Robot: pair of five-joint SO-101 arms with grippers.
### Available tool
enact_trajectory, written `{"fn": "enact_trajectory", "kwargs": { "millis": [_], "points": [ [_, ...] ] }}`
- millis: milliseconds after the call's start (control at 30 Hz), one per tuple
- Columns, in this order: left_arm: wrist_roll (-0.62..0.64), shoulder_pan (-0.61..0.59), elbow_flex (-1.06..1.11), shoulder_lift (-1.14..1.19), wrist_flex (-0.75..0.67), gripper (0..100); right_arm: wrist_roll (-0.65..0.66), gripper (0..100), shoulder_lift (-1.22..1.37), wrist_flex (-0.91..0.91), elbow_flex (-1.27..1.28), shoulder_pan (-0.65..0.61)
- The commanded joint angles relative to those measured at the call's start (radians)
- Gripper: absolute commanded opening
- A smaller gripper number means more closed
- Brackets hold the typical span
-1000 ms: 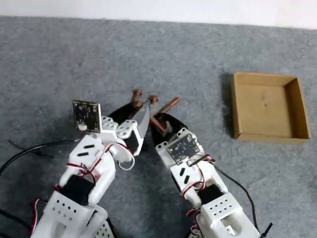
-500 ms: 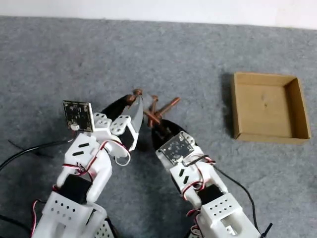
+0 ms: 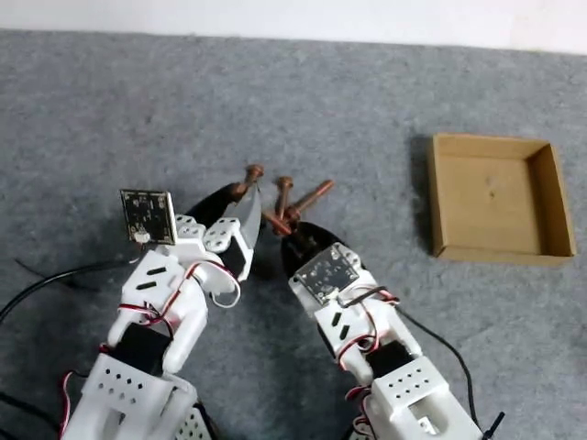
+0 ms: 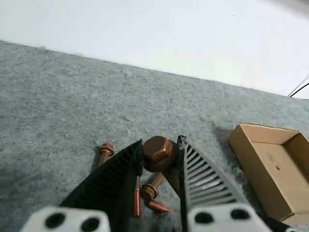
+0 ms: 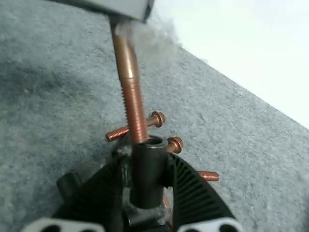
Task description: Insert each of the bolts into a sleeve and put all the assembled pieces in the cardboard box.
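Step in hand, as judged: first insertion. Nothing is assembled yet and the box (image 3: pixel 491 197) is empty, so the task is at an early stage.

Left gripper (image 4: pixel 160 141) is clamped on the head of a bolt (image 5: pixel 131 96). Right gripper (image 5: pixel 146 162) is clamped around a black sleeve (image 5: pixel 146 176), held mouth-up between its jaws. The two grippers are met mid-table, well apart from the box off to the right.

In the right wrist view the threaded tip is seen right at the sleeve mouth, against the rim. Whether it has entered cannot be told. The shank is tilted slightly against the sleeve axis.

Next move, as judged:
- shank to be brought in line with the bore
- bolt to be pushed along that axis until the head seats
- right grip to be held firm so the sleeve isn't tipped
- risk: threads catching on the rim, or the sleeve being levered out of the jaws

Count:
- bolts: 4 in total. 1 is held and 3 are loose on the carpet just beyond the grippers: one (image 3: pixel 248 177), a second (image 3: pixel 282 194), a third (image 3: pixel 312 195)
- sleeves: at least 3 seen, the held one and others to the left of and below it
- box: 1
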Motion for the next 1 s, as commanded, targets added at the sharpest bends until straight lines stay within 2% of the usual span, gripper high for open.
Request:
{"fn": "enact_trajectory", "kwargs": {
  "millis": [0, 167, 367, 667, 800, 967],
  "points": [
    [-0.009, -0.002, -0.005, -0.016, -0.025, 0, 0.009, 0.5, -0.021, -0.004, 0.054, -0.010],
    [-0.008, -0.001, 0.008, -0.013, -0.028, 0, 0.009, 0.5, -0.021, -0.004, 0.054, -0.012],
    [-0.011, 0.047, 0.116, -0.012, -0.216, 0, 0.011, 0.5, -0.021, -0.004, 0.061, -0.041],
    [-0.011, 0.067, 0.124, -0.013, -0.213, 0, 0.011, 0.5, -0.021, -0.004, 0.061, -0.038],
    [-0.020, 0.108, 0.093, -0.021, -0.107, 0, 0.011, 0.5, -0.019, -0.004, 0.061, -0.038],
    [-0.135, 0.166, 0.058, -0.021, 0.020, 0, 0.011, 0.5, -0.019, -0.004, 0.061, -0.038]
  ]
}}
